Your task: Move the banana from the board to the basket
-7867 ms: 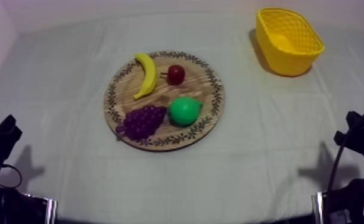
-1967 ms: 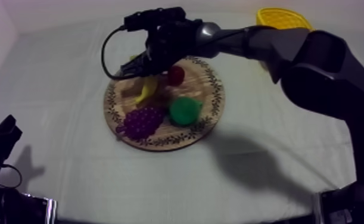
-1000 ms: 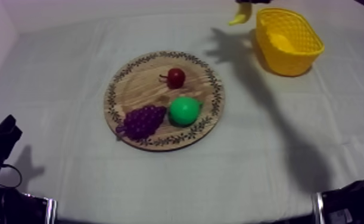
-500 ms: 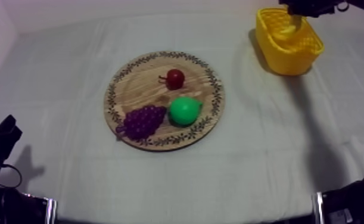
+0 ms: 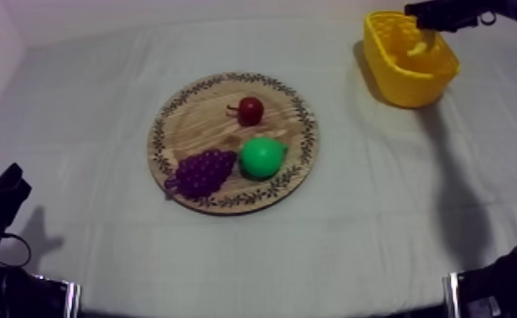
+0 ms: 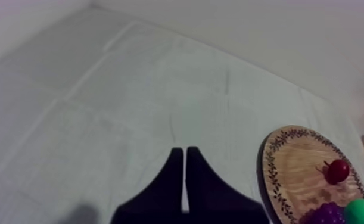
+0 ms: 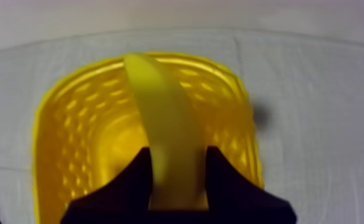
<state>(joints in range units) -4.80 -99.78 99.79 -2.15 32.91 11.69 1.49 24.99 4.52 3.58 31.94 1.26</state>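
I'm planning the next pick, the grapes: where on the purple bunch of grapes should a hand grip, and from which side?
Probably from above, across the middle of the purple bunch of grapes. It lies flat on the round wooden board, tapering toward the rim, and the green pear sits close beside its wide end, so a sideways approach looks blocked.

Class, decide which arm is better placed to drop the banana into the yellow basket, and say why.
Right. The right jaws are shut on the banana over the yellow basket; the left jaws lie together, empty, short of the wooden board, far from it.
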